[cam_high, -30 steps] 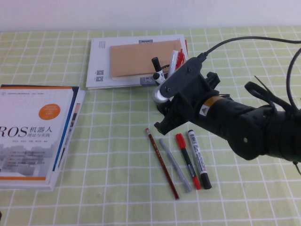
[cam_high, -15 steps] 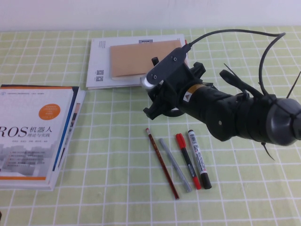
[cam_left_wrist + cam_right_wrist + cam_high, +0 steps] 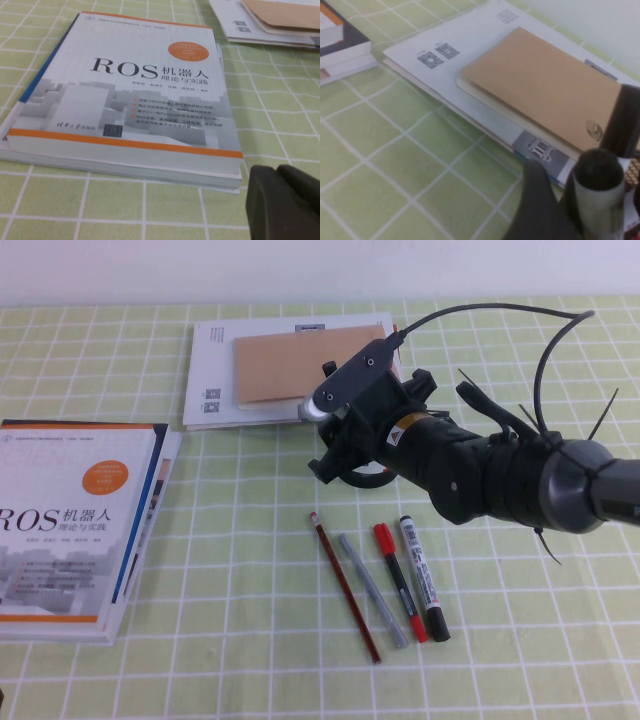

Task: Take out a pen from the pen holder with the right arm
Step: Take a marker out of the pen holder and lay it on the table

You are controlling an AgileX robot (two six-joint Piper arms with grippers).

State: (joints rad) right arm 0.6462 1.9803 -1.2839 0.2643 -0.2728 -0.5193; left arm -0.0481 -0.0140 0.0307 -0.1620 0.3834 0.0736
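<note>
Here, locate the ROS book [image 3: 80, 520] at the table's [image 3: 250, 660] left edge; the left gripper [image 3: 285, 200] sits low beside it, and you cannot tell its state. The right gripper [image 3: 348, 468] grips the pen holder [image 3: 368, 480], midway along toward the far edge, a black-capped pen [image 3: 597, 192] upright just beside one finger [image 3: 535, 210]

High view angled down, wrist views near books [image 3: 80, 525]

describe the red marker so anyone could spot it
On the green checked tablecloth, four pens line up before the right gripper holding the pen holder; the left gripper sits by the white ROS book. The red marker, third from left between grey pen and black marker, alone is red-capped.
</note>
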